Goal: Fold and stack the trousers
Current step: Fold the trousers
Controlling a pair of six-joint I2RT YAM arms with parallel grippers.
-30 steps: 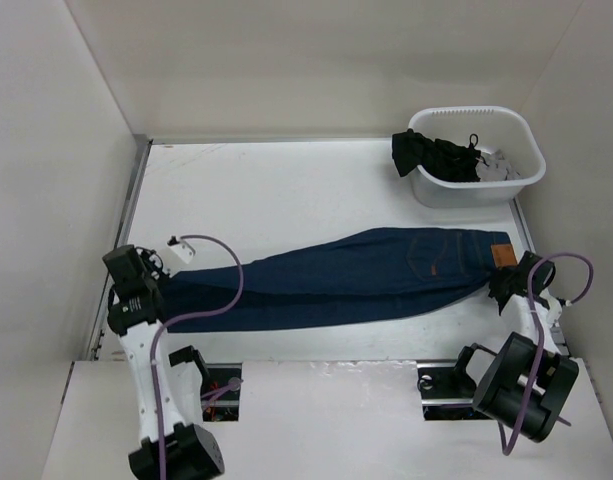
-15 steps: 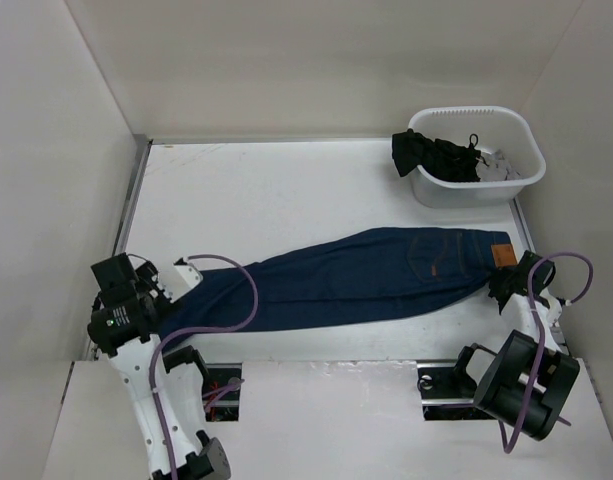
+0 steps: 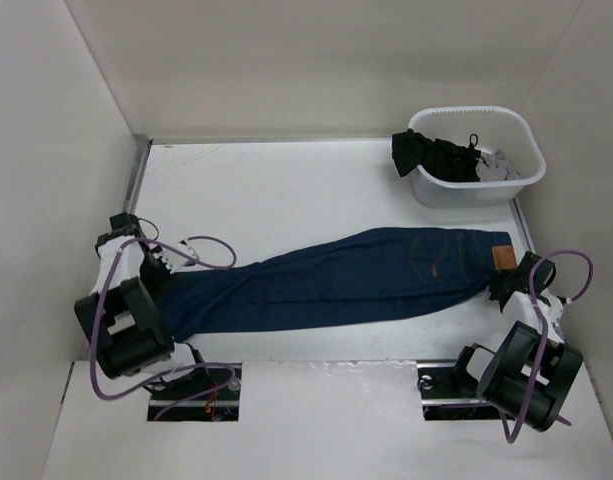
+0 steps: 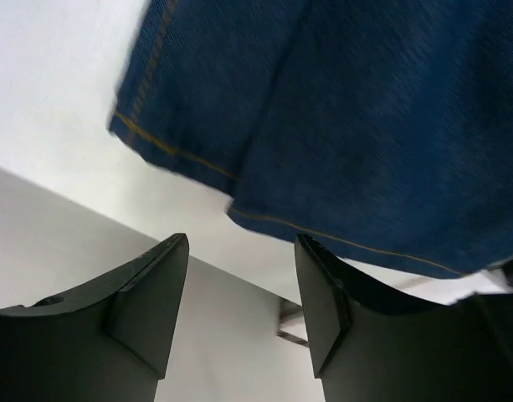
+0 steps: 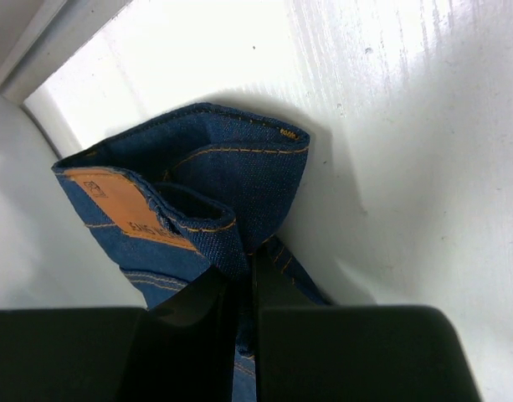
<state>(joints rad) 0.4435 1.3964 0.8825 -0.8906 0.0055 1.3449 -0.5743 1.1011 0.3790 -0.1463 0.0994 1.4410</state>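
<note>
The dark navy jeans (image 3: 366, 280) lie flat across the table, waistband at the right and leg ends at the left. My right gripper (image 3: 506, 285) is shut on the waistband corner next to the tan patch (image 5: 126, 213). In the right wrist view the denim (image 5: 239, 176) is pinched between its fingers (image 5: 246, 285). My left gripper (image 3: 158, 268) is by the leg ends at the left wall. In the left wrist view it (image 4: 241, 243) is open and empty, with the hems of the jeans (image 4: 365, 126) lying just beyond the fingertips.
A white basket (image 3: 521, 135) holding black garments (image 3: 436, 155) stands at the back right. White walls close in the table on the left, right and back. The table's front edge runs just below the jeans.
My left arm has swung round, its gripper turning and coming down by the left wall. The leg ends have shifted slightly. The right arm has hardly moved.
</note>
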